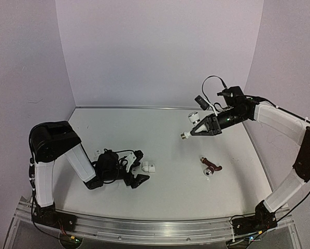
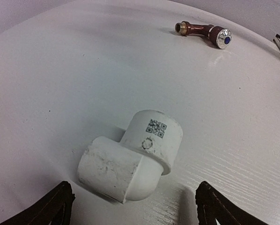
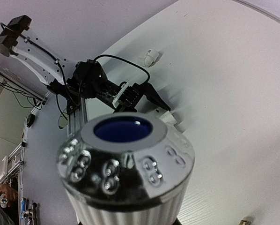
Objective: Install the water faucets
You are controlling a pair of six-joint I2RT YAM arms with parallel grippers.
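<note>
The right gripper (image 1: 195,129) is clamped on the white faucet (image 1: 194,119) and holds it in the air above the table (image 1: 170,192), well clear of the surface. This is probably to carry it towards a fitting. In the top view the brass-coloured threaded end (image 1: 185,136) points left towards 8 o'clock, free of the jaws and ready to enter a socket. Close to the right wrist camera, the round knob (image 3: 123,159) is shiny and chrome-like, with moulded dimples around its rim, a flat blue centre, and a ribbed white collar beneath. The left gripper (image 1: 140,167) sits low over the table with its jaws wide apart. Its dark fingers (image 2: 51,206) stand on either side of the white elbow fitting (image 2: 130,154) without touching it, which looks like a grasp being set up to steady it. The fitting is matte, slightly scuffed plastic, formed of two stubby cylinders meeting at a bend, with a small printed code square on one collar. At 6 o'clock from the right gripper, a dark red faucet (image 1: 210,167) lies on its side on the table. It has a glossy body, a brass thread, and the same silvery, blue-centred knob. It is well apart from both grippers and apparently waiting its turn.
</note>
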